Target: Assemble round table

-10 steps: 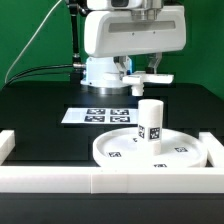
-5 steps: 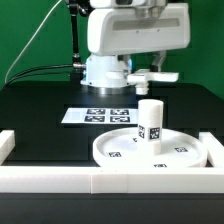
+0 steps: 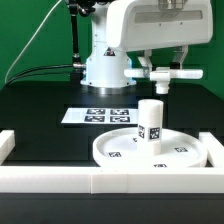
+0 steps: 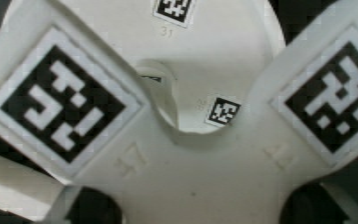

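Note:
The large white disc (image 3: 125, 150) lies flat against the front white wall. The short cylinder leg (image 3: 151, 122) stands upright on it. My gripper (image 3: 165, 72) is shut on the white cross-shaped piece (image 3: 172, 74) and holds it in the air, above and slightly to the exterior view's right of the leg, clear of it. In the wrist view the cross-shaped piece (image 4: 176, 130) fills the picture with its tagged arms. My gripper (image 4: 194, 205) clamps it, and only dark finger edges show at the corners.
The marker board (image 3: 100, 116) lies flat on the black table behind the disc. A white wall (image 3: 100, 180) runs along the front, with raised ends at both sides. The arm's white base (image 3: 105, 70) stands at the back.
My gripper, with the cross-shaped piece in it, has moved toward the exterior view's right and a little up. The disc and leg have not moved.

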